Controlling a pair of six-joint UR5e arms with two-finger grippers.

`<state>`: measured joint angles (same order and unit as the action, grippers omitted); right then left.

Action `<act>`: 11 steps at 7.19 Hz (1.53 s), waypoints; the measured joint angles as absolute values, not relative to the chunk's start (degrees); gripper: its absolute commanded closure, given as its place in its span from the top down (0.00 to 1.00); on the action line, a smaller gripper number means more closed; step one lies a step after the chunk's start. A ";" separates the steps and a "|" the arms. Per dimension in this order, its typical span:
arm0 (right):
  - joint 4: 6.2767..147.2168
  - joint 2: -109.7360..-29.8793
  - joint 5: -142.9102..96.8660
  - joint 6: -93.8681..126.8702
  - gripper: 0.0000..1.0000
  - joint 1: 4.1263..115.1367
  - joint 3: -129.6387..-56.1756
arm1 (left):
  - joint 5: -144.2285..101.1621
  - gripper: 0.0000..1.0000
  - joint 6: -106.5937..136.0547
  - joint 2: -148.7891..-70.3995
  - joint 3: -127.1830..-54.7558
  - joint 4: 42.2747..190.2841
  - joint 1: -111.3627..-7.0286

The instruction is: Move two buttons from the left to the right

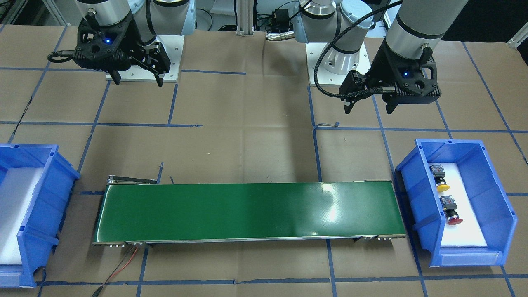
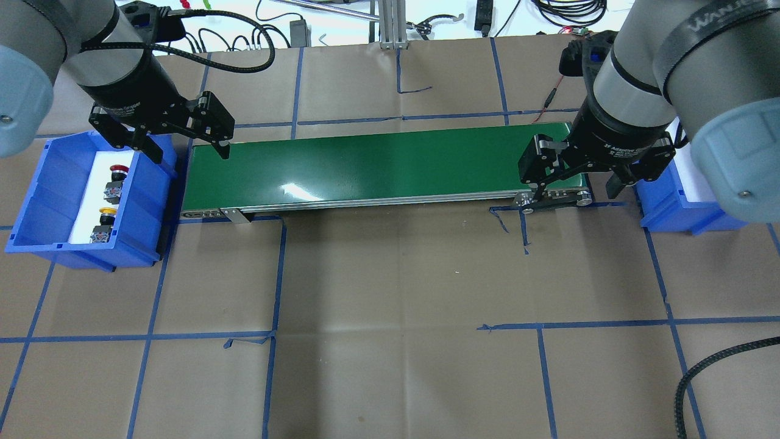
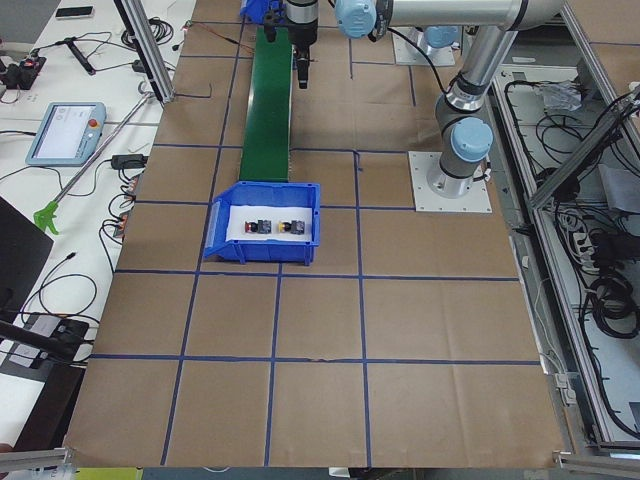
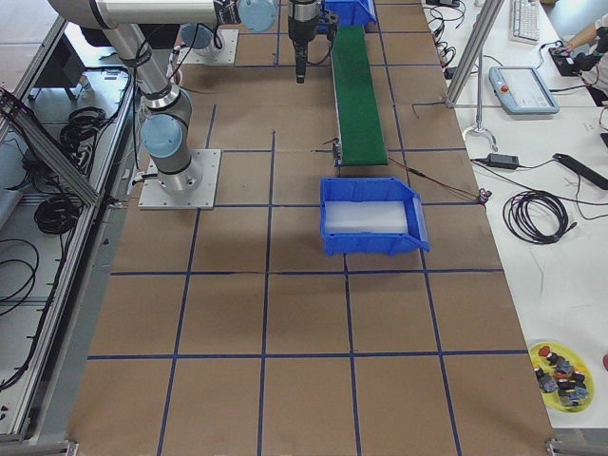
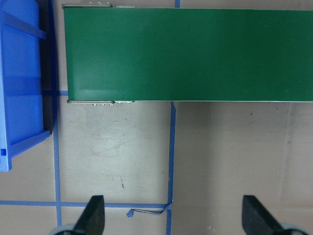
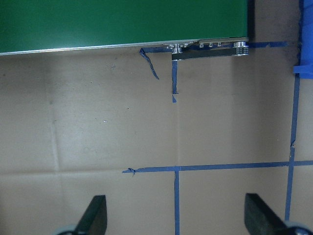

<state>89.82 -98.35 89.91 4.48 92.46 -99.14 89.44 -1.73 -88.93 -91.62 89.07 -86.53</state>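
Note:
The yellow button (image 1: 440, 180) and the red button (image 1: 451, 212) lie on white foam in the blue bin (image 1: 412, 185) on my left side. Both also show in the overhead view, the red button (image 2: 116, 180) and the yellow one (image 2: 105, 222). My left gripper (image 1: 369, 105) hovers open and empty above the table, on the robot's side of that bin; it also shows in the overhead view (image 2: 187, 152). My right gripper (image 1: 138, 78) is open and empty, high near the belt's other end (image 2: 571, 198). Each wrist view shows two spread fingertips (image 5: 95, 215) (image 6: 95, 215) with nothing between them.
A long green conveyor belt (image 1: 247, 210) lies between the two bins. A second blue bin (image 1: 37, 206) with bare white foam stands on my right side. Brown paper with blue tape lines covers the table (image 2: 390, 292). A thin wire (image 1: 123, 264) runs from the belt's end.

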 measured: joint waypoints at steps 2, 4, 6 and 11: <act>89.82 -98.35 89.86 4.48 1.00 92.46 -99.14 | 89.47 1.00 -4.04 -88.75 -91.27 89.04 -84.80; 89.82 -98.32 89.83 4.48 1.00 92.46 -99.14 | 89.41 1.00 -9.69 -88.76 -91.06 89.11 -78.07; 89.82 -98.28 89.83 4.48 1.00 92.46 -99.14 | 89.39 1.00 -18.85 -88.93 -91.62 89.31 -66.89; 89.82 -98.26 89.82 4.46 1.00 92.46 -99.14 | 89.33 1.00 -31.44 -95.22 -92.24 82.55 -54.43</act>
<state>89.82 -98.26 89.82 4.46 92.46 -99.14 89.33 -31.44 -95.22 -92.24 82.55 -54.43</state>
